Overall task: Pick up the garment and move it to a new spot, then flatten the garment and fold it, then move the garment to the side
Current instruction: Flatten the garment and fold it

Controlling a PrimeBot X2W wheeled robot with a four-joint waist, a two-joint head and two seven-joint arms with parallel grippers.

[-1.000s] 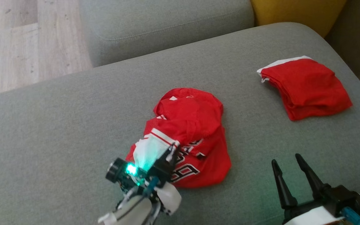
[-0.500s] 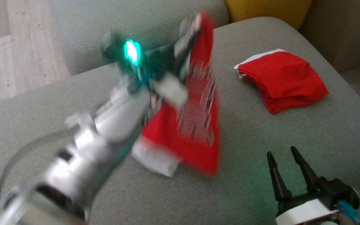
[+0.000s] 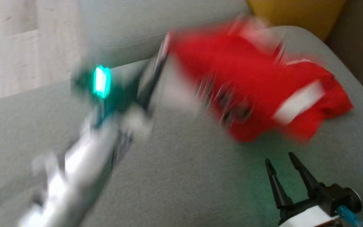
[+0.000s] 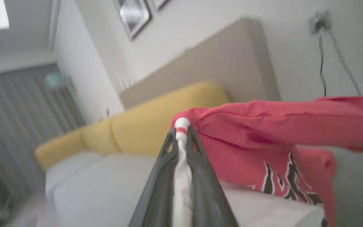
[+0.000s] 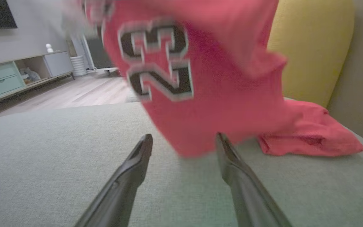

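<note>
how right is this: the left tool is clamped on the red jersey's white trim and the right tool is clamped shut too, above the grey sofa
Not quite: the right tool is open, fingers spread and gripping nothing, as the right wrist view shows. The left tool is indeed clamped on the white trim of the red jersey, above the grey sofa.

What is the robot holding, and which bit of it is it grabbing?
The left gripper is shut on the red jersey, pinching its white-and-red trim. The right gripper is open, holding nothing.
</note>
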